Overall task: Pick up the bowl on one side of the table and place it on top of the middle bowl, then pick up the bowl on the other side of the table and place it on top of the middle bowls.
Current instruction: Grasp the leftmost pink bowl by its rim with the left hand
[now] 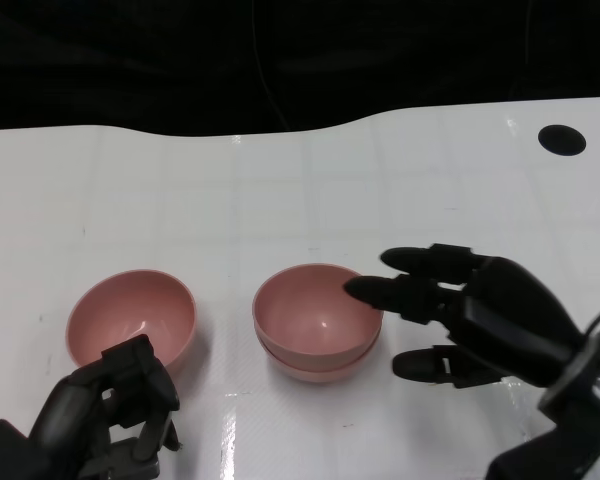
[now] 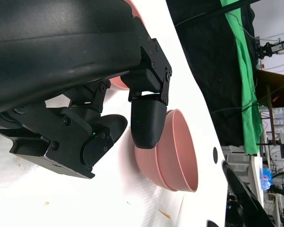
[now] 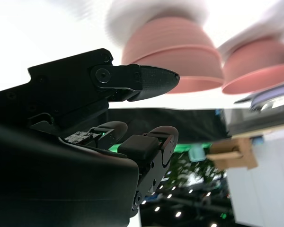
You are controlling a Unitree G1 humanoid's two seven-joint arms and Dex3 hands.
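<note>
You have two pink bowls nested at the middle of the white table (image 1: 300, 190): the stacked pair (image 1: 318, 322) sits upright, mouth up, with the lower bowl showing only as a thin rim below the upper one. Bowls are round, so there is no long axis to speak of. The left bowl (image 1: 132, 318) stands alone, also upright and mouth up, well apart from the stack and on the near left.

Your right hand (image 1: 460, 320) is released, fingers spread and holding nothing; it hovers just right of the stack, fingertips near the rim, though you cannot tell from the head view whether they touch. Your left hand (image 1: 105, 415) sits at the near edge of the left bowl with fingers curled in; it hides part of that bowl's near wall, and nothing shows in its grasp.

The right wrist view is blurred at the bowls. A black round spot (image 1: 561, 139) marks the far right of the table. No writing is readable anywhere.
</note>
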